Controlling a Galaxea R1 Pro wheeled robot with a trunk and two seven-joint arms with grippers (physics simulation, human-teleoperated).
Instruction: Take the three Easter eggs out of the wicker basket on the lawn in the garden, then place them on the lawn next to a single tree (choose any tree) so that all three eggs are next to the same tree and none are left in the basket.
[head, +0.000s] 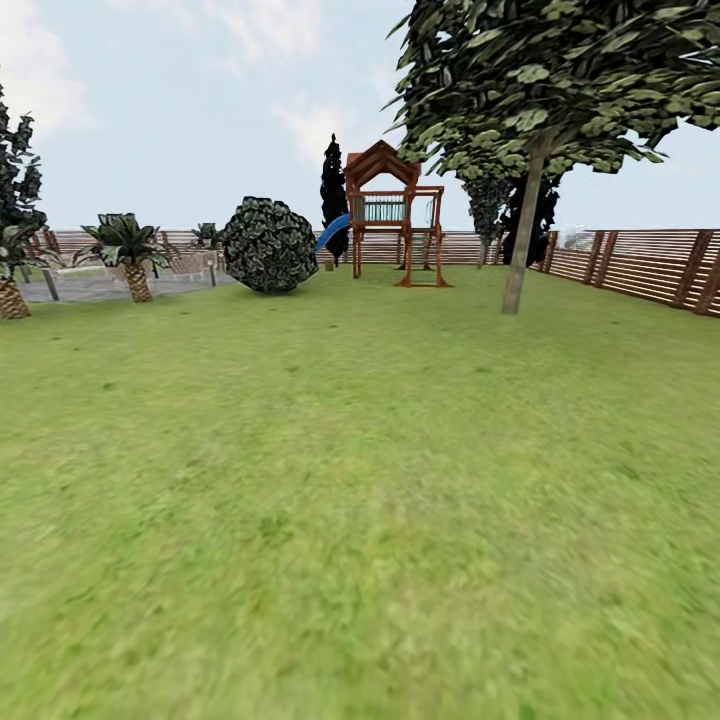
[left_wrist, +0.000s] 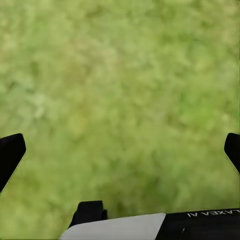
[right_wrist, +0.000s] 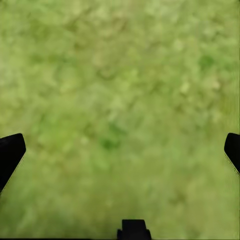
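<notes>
The lawn (head: 350, 480) spreads wide and green in the head view. A tree (head: 522, 230) with a pale straight trunk and mottled green-white leaves stands at the far right, near the fence. The eggs and the wicker basket are out of view. In the left wrist view my left gripper (left_wrist: 120, 150) is open over bare grass, its black fingertips (left_wrist: 10, 155) far apart at both sides. In the right wrist view my right gripper (right_wrist: 120, 150) is likewise open over grass, with nothing between its fingertips (right_wrist: 10, 155).
A wooden play tower (head: 395, 215) with a blue slide (head: 332, 232) stands at the back. A round dark bush (head: 268, 245) sits left of it. Palms (head: 128, 250) stand at the far left. A brown slat fence (head: 640, 265) bounds the right side and back.
</notes>
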